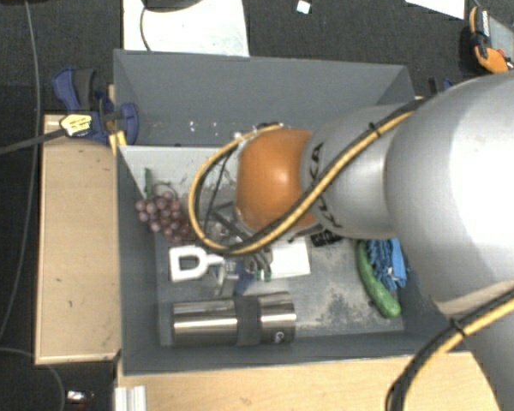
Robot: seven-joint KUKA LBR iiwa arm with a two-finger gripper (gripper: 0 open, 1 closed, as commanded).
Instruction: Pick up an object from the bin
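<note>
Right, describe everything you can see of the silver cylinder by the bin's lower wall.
The silver cylinder lies on its side on the grey bin floor, lengthwise along the lower wall in the camera view. It looks like polished metal, with bright streaks of reflection. A dark band wraps it right of the middle, leaving a longer left part. Nothing rests on it. The white plastic piece lies just above it, seemingly apart.

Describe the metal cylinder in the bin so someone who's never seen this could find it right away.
In the grey metal bin, look along the wall nearest the view's bottom edge. A shiny metal cylinder lies on its side, a dark band round its middle. Unlike the purple grapes and white plastic piece above it, it is silver and long.
</note>
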